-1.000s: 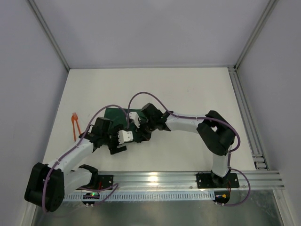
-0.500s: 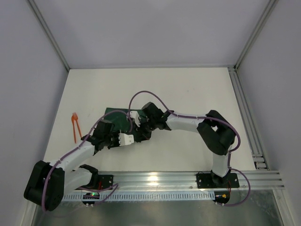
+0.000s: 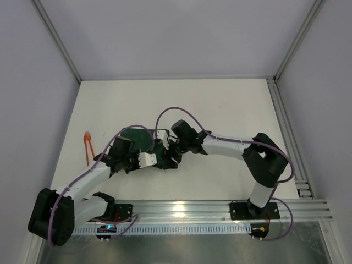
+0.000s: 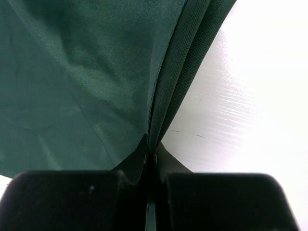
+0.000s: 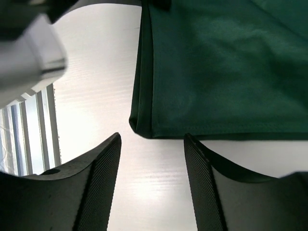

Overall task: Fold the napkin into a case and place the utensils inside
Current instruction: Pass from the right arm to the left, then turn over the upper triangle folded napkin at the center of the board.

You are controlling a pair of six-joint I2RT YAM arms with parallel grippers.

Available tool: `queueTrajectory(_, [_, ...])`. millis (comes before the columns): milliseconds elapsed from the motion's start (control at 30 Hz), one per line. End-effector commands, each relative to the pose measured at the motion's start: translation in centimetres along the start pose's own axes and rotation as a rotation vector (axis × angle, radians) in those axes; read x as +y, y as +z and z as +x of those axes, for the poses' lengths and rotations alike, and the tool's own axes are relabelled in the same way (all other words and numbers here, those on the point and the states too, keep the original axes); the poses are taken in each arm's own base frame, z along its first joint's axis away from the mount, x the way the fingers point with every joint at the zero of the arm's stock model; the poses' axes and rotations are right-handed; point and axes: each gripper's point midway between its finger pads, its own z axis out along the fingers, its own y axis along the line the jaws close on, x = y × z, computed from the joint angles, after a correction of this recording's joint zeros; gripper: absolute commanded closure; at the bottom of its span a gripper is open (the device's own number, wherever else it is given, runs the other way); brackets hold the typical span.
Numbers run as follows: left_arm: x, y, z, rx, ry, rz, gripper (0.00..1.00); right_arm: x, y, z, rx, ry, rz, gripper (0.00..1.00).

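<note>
The dark green napkin (image 3: 136,137) lies folded in layers on the white table, mostly hidden under both wrists in the top view. In the left wrist view its stacked edge (image 4: 173,91) runs straight into my left gripper (image 4: 151,150), which is shut on it. My right gripper (image 5: 153,139) is open, and the napkin's folded corner (image 5: 144,127) lies just beyond its fingertips, untouched. From above, the left gripper (image 3: 158,160) and the right gripper (image 3: 171,155) meet at the napkin's near right edge. The orange utensils (image 3: 88,146) lie on the table left of the left arm. No case shape is visible.
Purple cables (image 3: 175,113) loop over both wrists. An aluminium rail (image 3: 220,209) runs along the near edge and a track (image 3: 286,132) along the right side. Grey walls close in the left, far and right sides.
My left gripper closed onto the napkin's edge. My right gripper let go of the cloth, opened and drew slightly back to the right.
</note>
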Motion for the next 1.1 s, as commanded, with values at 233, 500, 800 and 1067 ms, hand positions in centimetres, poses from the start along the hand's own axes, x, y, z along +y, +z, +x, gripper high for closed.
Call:
queueTrajectory(233, [0.5,-0.9,-2.1,-0.018,-0.099,0.059,1.0,-2.3,-13.2,-7.4,-0.276,-0.249,0.489,0.34])
queueTrajectory(500, [0.8,-1.6,-3.2,-0.001,-0.157,0.118,1.0,-2.1,-26.0,-11.7,-0.965,-0.224,0.908,0.01])
queueTrajectory(800, [1.0,-1.9,-3.4,0.043,-0.187,0.164,1.0,0.1,-11.5,-4.5,-0.46,-0.463,0.515,0.01])
queueTrajectory(1067, [0.8,-2.5,-3.5,0.059,-0.207,0.183,1.0,1.4,-6.4,-4.4,-0.435,-0.499,0.353,0.0])
